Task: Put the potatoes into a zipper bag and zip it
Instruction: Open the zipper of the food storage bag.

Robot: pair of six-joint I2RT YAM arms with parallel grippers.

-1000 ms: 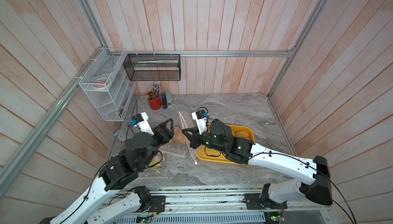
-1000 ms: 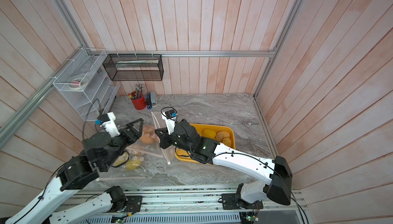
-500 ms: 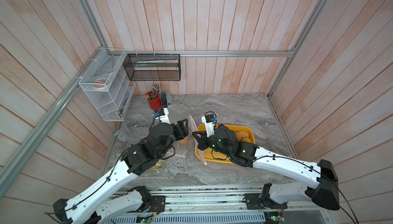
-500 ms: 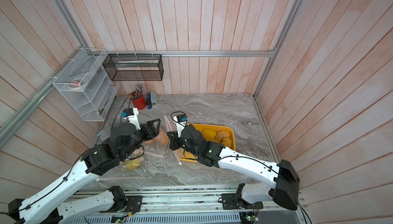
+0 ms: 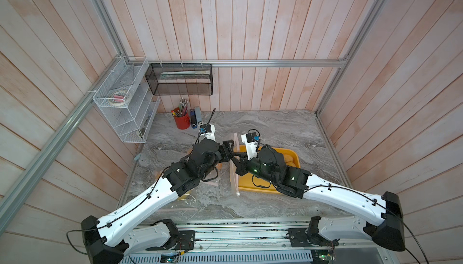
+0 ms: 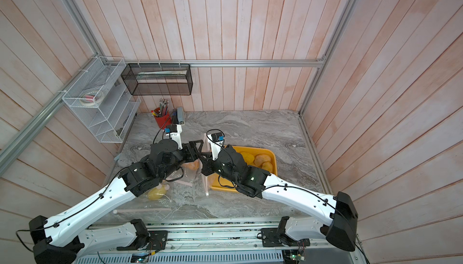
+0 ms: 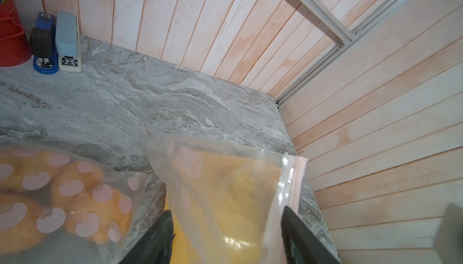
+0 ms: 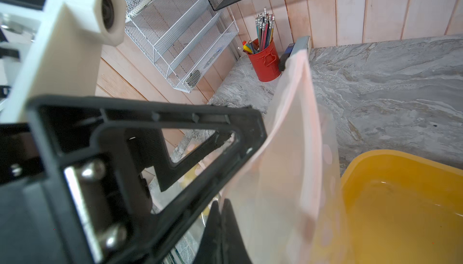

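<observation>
1. The right hand (image 8: 221,215) is pinched tight on the edge of the zipper bag (image 7: 220,180), holding it upright just beside the yellow tray (image 8: 400,158).
2. The left hand (image 7: 225,212) stands wide, with one finger on either side of that bag and not gripping it.
3. By my judgement the held bag is flat and unfilled, so filling and zipping it remain. Three potatoes (image 6: 261,159) wait in the tray.
4. A dotted bag (image 7: 62,200) lies on the desk (image 7: 150,94) holding about four orange ones. At least two yellow potatoes lie in another bag under the left arm.
5. In all there are two hands, one tray, three bags for certain and about nine potatoes.
</observation>
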